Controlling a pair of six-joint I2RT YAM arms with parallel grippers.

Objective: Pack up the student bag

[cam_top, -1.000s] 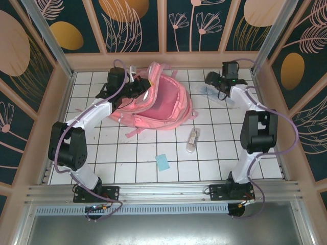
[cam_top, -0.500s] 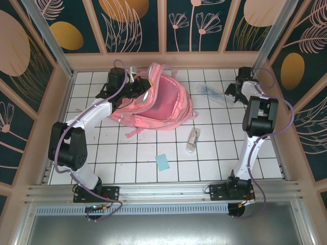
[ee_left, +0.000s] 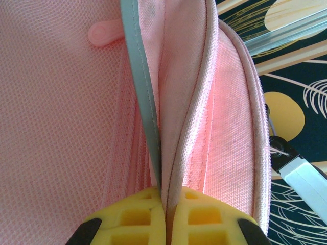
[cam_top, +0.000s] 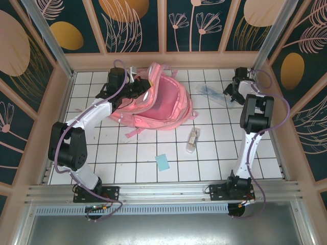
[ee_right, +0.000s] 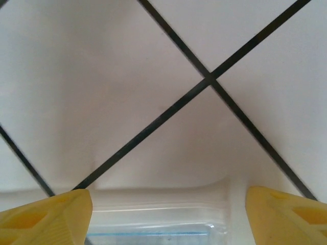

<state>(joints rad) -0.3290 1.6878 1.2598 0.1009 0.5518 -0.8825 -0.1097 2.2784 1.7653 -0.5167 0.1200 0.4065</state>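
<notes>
The student bag [cam_top: 163, 104], a big pink backpack, lies at the back middle of the tiled table with its main opening gaping. My left gripper [cam_top: 141, 88] is at the bag's left rim, shut on the fabric edge. In the left wrist view the yellow pads [ee_left: 138, 217] pinch the grey-trimmed zipper edge of the bag [ee_left: 61, 102]. My right gripper [cam_top: 231, 95] hangs low at the back right. Its jaws stand open just above the tiles, either side of the end of a clear plastic zip pouch [ee_right: 153, 222], which also shows flat on the tiles in the top view [cam_top: 212, 93].
A small clear packet [cam_top: 193, 139] lies on the tiles right of centre. A light blue square pad [cam_top: 162, 162] sits nearer the front. Wooden walls [cam_top: 163, 58] close the table at the back and sides; the right arm is close to the right wall.
The right arm has swung its wrist rightward and dropped over the clear pouch's right end, its jaws narrowing a little. The left arm and bag have not moved.
</notes>
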